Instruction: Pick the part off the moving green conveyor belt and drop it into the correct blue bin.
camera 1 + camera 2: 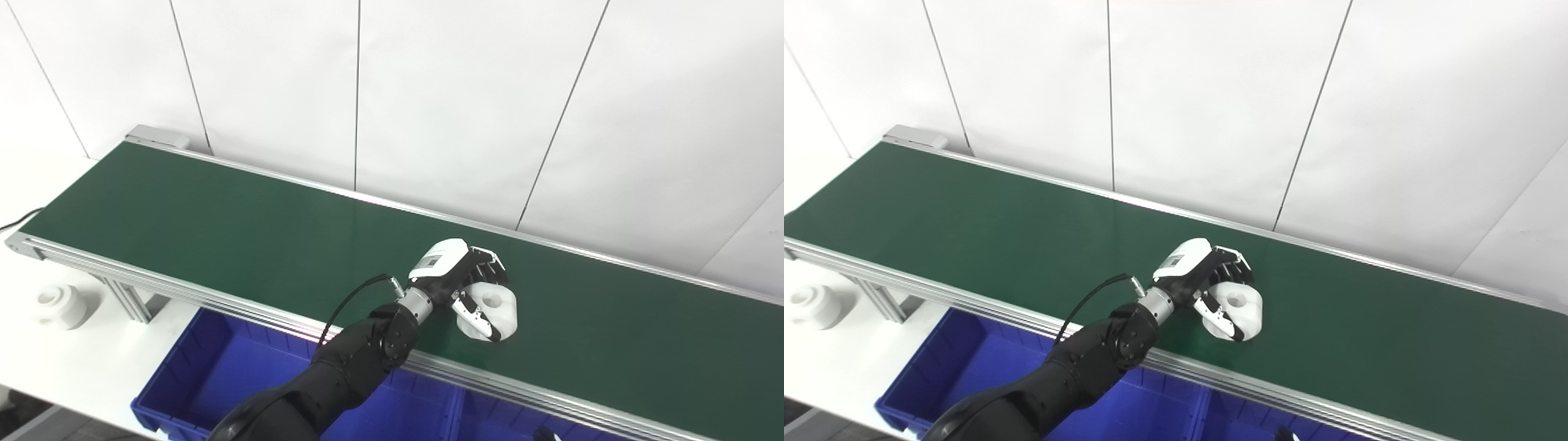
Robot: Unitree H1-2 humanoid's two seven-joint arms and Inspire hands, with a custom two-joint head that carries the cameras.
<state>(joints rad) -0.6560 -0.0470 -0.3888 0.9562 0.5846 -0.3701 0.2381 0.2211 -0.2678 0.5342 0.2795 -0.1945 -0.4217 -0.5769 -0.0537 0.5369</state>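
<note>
Right now the white part [495, 309] sits on the green belt [245, 226], and the left hand [460, 277] has its fingers [490, 266] curled round it. Blue bins [220, 373] wait below, near the belt's front edge.

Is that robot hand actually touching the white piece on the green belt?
Touching. In the left eye view, the left hand wraps the white part, fingers behind it and thumb across its front.

A white holed plastic part [495, 308] is carried on the green conveyor belt [214, 226], near its front edge.
</note>
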